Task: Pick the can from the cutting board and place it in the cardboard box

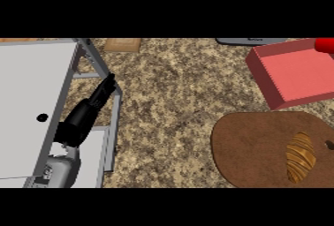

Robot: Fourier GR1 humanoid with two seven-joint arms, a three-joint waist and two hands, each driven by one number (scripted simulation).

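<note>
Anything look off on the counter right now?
Yes: the cutting board carries only a bread roll, no can. A red rounded object shows at the view's right edge by the far corner of the red box, cut off, so I cannot tell whether it is the can. Nothing looks spilled.

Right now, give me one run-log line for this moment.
left hand open, resting left | right hand not in view | cutting board: bread, no can | box: red thing at its far corner, unclear
</note>
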